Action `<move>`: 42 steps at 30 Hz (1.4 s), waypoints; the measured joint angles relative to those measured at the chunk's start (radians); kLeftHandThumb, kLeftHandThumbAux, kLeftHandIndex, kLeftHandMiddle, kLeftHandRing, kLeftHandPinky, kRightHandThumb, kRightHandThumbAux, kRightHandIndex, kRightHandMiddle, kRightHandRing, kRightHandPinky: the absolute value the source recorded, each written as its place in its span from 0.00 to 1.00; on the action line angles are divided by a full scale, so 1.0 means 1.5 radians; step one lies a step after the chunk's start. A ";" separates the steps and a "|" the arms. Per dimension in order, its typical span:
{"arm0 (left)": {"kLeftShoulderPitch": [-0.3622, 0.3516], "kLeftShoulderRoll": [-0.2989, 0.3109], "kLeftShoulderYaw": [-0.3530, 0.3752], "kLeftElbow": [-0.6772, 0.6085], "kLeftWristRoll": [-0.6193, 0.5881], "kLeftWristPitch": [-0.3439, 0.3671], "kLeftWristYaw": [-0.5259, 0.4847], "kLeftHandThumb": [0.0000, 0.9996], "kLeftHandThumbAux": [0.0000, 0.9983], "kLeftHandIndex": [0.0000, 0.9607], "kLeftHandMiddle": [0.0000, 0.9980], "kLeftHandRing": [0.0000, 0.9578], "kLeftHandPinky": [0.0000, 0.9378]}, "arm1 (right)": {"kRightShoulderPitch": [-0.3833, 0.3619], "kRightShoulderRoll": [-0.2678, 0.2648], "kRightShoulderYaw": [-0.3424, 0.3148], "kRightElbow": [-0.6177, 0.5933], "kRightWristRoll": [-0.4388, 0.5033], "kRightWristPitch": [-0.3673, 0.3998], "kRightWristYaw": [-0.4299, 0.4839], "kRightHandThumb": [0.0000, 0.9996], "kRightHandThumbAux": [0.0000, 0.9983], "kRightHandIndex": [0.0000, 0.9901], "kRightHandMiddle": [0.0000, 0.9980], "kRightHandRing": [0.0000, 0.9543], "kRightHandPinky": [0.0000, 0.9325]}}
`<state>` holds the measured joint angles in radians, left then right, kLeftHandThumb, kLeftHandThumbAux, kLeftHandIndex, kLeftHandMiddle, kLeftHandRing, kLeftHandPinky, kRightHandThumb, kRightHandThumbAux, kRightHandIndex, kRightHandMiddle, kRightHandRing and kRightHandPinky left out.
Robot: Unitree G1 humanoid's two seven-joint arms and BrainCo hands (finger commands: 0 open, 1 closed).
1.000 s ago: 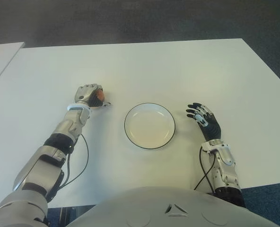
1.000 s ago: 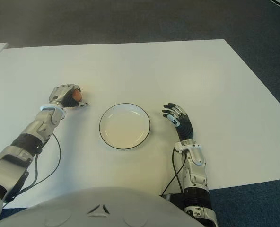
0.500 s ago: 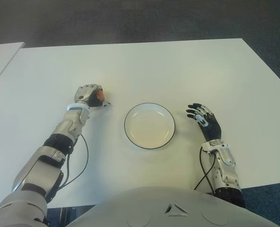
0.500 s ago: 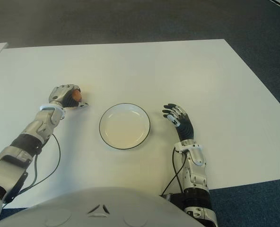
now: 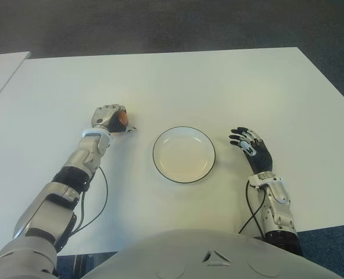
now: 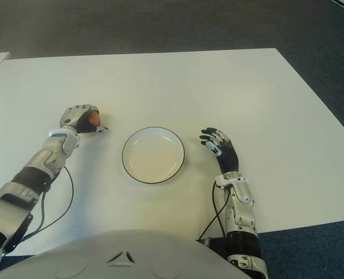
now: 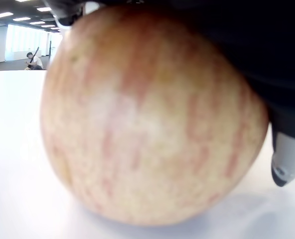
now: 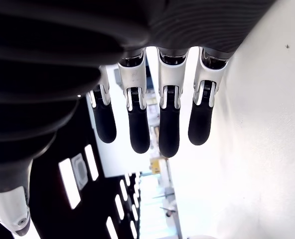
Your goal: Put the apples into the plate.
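I count one apple (image 5: 121, 118) and one plate (image 5: 183, 154) on the white table (image 5: 218, 87). The plate sits mid-table toward the near edge, with nothing in it. My left hand (image 5: 110, 118), left of the plate, has its fingers curled around the apple. My right hand (image 5: 249, 146) shows right of the plate, fingers spread and holding nothing.
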<state>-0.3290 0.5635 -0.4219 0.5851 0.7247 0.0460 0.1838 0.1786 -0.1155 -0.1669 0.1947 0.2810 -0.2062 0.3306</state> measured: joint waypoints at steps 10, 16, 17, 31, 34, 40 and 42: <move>0.045 0.074 0.074 -0.225 -0.019 0.019 -0.112 0.75 0.70 0.46 0.81 0.85 0.86 | -0.001 -0.008 -0.008 0.000 -0.002 -0.004 -0.001 0.32 0.65 0.27 0.33 0.34 0.35; 0.039 0.111 0.135 -0.362 -0.017 0.036 -0.156 0.75 0.70 0.46 0.81 0.85 0.86 | -0.001 -0.009 -0.006 0.006 -0.003 -0.003 0.000 0.30 0.64 0.27 0.33 0.34 0.35; 0.037 0.112 0.141 -0.376 -0.016 0.034 -0.156 0.75 0.70 0.46 0.81 0.85 0.86 | -0.001 -0.010 -0.006 0.007 -0.003 -0.003 0.000 0.30 0.64 0.27 0.33 0.33 0.35; 0.047 0.110 0.169 -0.517 -0.011 0.025 -0.218 0.75 0.70 0.46 0.85 0.88 0.88 | -0.005 -0.016 -0.005 0.022 -0.003 -0.012 0.016 0.31 0.61 0.25 0.32 0.33 0.35; 0.046 0.110 0.172 -0.519 -0.011 0.026 -0.237 0.75 0.70 0.46 0.85 0.88 0.87 | -0.006 -0.016 -0.006 0.024 -0.003 -0.016 0.018 0.31 0.61 0.26 0.32 0.33 0.35; 0.046 0.110 0.172 -0.520 -0.002 0.027 -0.254 0.75 0.70 0.46 0.85 0.88 0.86 | -0.007 -0.017 -0.006 0.027 -0.003 -0.018 0.018 0.30 0.61 0.26 0.32 0.33 0.35; 0.046 0.110 0.172 -0.522 0.003 0.029 -0.256 0.75 0.70 0.46 0.85 0.87 0.86 | -0.007 -0.017 -0.006 0.027 -0.003 -0.019 0.018 0.30 0.61 0.26 0.31 0.32 0.34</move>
<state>-0.2594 0.7280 -0.1641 -0.1985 0.7294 0.0891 -0.1995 0.1682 -0.1404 -0.1759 0.2347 0.2768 -0.2342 0.3580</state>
